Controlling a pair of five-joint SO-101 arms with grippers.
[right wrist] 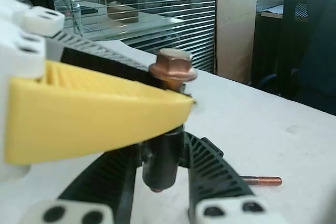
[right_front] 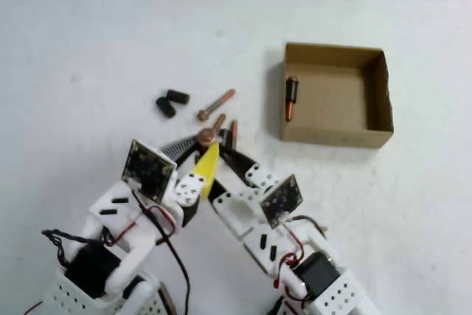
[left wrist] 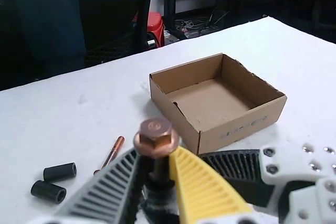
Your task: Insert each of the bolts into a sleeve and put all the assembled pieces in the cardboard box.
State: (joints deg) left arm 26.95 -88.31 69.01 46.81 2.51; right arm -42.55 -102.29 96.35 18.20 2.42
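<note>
Bright, even overhead light fills the high view. The white table (right_front: 398,212) is close to washed out, palest toward the upper left of the frame, and shadows on it are short and soft. The cardboard box (right_front: 335,136) is darker on its inner right wall. Along the top of the frame the room is nearly black. The left wrist view has the same glowing table against a dim background. In the right wrist view, light comes from the slatted blinds (right wrist: 157,9). The bolt (right wrist: 172,69) shows a dull sheen on its head, and the sleeve (right wrist: 163,163) below lies in deep shade.
</note>
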